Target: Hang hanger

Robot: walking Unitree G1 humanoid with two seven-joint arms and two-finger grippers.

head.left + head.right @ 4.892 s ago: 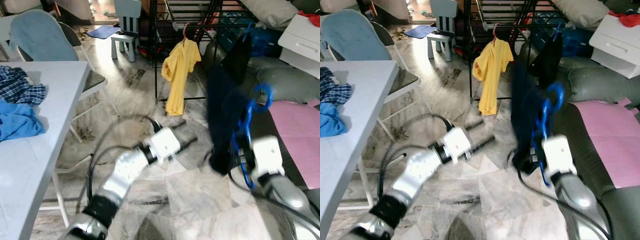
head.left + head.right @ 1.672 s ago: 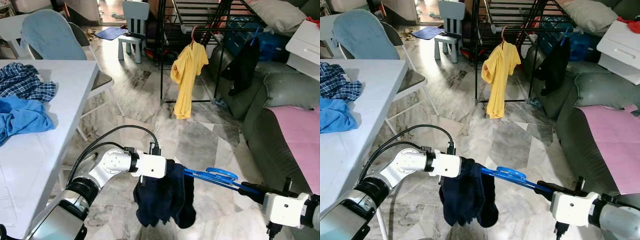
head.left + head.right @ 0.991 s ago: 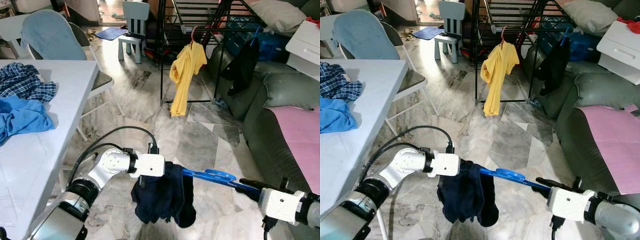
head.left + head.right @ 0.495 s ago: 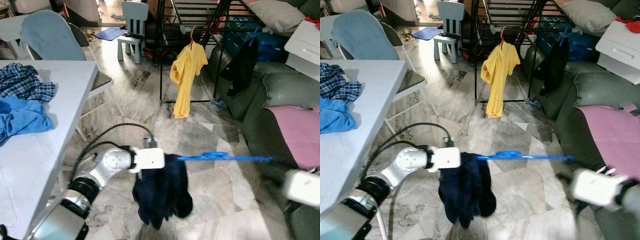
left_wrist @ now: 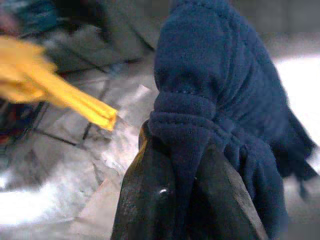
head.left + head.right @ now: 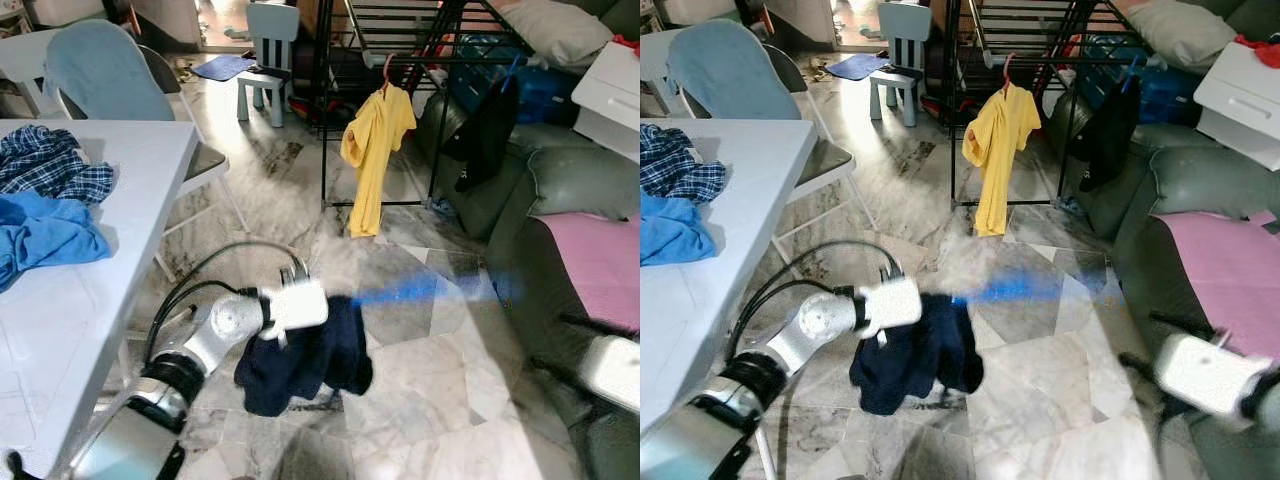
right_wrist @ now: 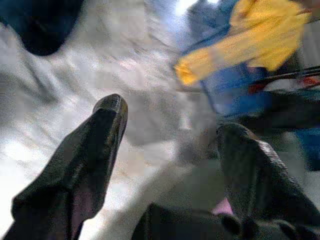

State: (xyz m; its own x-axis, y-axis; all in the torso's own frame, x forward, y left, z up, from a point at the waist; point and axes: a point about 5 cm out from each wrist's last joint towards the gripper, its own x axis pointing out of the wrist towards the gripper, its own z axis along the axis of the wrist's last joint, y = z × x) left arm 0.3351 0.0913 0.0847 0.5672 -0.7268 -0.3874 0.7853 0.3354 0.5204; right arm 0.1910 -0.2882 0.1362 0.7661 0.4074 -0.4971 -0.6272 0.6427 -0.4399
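The left gripper (image 5: 185, 165) reaches out low over the marble floor (image 6: 440, 380) and is clenched on a bunched fold of a dark navy garment (image 6: 305, 355); in the left wrist view its two black fingers (image 5: 150, 195) pinch the thick cloth between them. The rest of the garment hangs down in a loose heap under the gripper. A blue hanger (image 6: 425, 292) shows as a blurred streak (too smeared to make out its shape) running from the garment toward the sofa (image 6: 545, 200), above the floor. Whether it is touching the cloth cannot be told.

The right gripper (image 7: 172, 130) is low on the right, near the sofa's front edge, with its fingers spread wide apart and nothing between them.

Behind, a black drying rack (image 6: 400, 60) stands with a yellow shirt (image 6: 372, 150) hanging from its rail on a pink hanger, and a dark garment (image 6: 485, 130) hangs further right. To the left, a white table (image 6: 90, 290) carries a blue cloth (image 6: 45, 235) and a checked shirt (image 6: 50, 165), with a chair (image 6: 100, 80) just behind it.
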